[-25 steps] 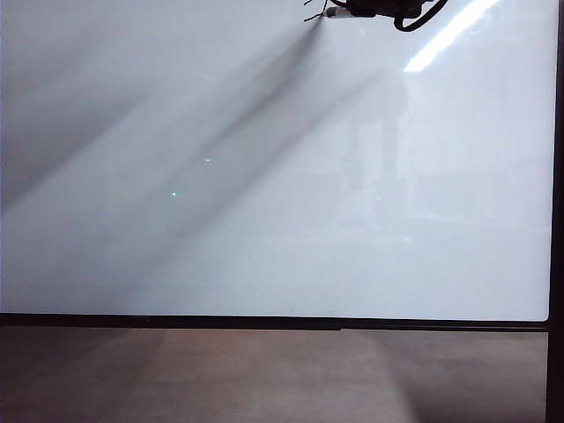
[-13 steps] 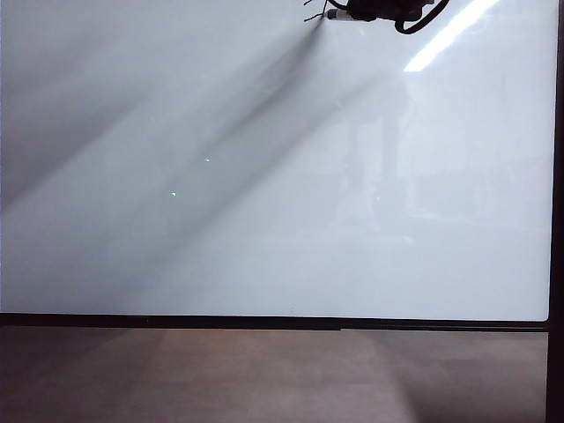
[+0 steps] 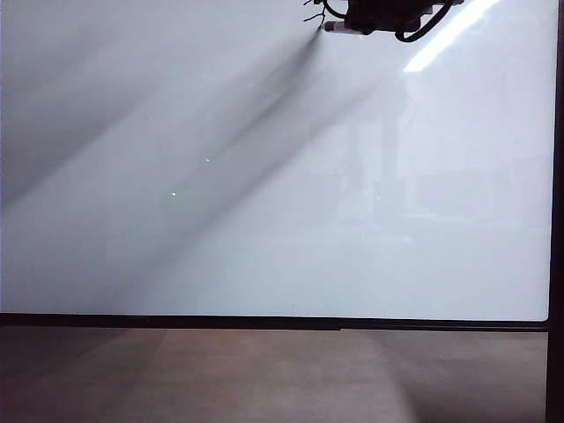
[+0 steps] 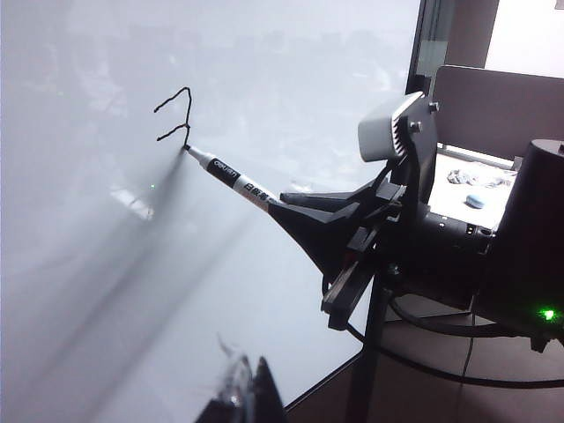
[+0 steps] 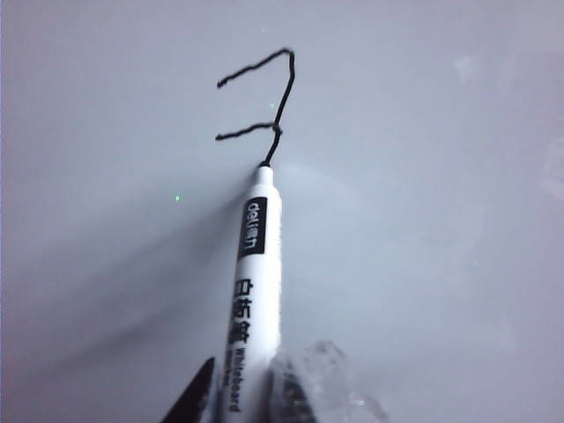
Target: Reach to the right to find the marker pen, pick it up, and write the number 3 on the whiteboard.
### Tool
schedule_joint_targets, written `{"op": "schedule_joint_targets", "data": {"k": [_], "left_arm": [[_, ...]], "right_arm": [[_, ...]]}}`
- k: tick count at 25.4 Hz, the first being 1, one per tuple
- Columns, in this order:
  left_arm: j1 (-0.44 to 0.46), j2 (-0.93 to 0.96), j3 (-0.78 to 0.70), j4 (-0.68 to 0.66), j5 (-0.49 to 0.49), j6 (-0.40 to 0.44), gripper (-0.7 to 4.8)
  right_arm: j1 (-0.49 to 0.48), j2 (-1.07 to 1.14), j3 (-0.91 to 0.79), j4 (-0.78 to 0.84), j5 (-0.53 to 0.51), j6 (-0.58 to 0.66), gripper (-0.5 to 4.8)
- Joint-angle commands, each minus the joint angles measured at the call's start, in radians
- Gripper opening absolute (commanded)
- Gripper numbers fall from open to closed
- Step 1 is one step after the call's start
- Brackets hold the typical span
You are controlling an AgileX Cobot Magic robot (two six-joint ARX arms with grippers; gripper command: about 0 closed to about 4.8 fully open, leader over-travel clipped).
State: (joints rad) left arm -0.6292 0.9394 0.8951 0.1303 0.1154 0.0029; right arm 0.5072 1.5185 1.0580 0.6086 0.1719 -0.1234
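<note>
Right end effector (image 4: pixel 282 204), at the whiteboard's (image 3: pixel 264 220) 1 o'clock edge, pinches the marker pen (image 5: pixel 251 291), tip on the half-drawn number 3 (image 5: pixel 264 97); left end effector (image 4: pixel 251 397) state unclear.

A very large glossy white whiteboard (image 3: pixel 264 176) with a thin black frame fills most of the view, crossed by long diagonal shadows and a bright reflected streak. At its top edge the black right gripper (image 3: pixel 374 16), with looped cable, holds a thin light-barrelled marker pen (image 3: pixel 342 28), tip touching small black ink strokes (image 3: pixel 314 14). Brown-grey floor (image 3: pixel 264 374) lies below.
</note>
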Motion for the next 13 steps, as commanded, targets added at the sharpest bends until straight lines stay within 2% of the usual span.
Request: {"op": "schedule_joint_targets", "data": {"k": [1, 13], "left_arm": [[0.001, -0.004, 0.003, 0.006, 0.001, -0.003, -0.06], [0.001, -0.004, 0.003, 0.006, 0.001, -0.003, -0.06]], "right_arm": [[0.0, -0.004, 0.004, -0.021, 0.009, 0.005, 0.3], [0.0, -0.004, 0.004, -0.042, 0.009, 0.005, 0.3]]}}
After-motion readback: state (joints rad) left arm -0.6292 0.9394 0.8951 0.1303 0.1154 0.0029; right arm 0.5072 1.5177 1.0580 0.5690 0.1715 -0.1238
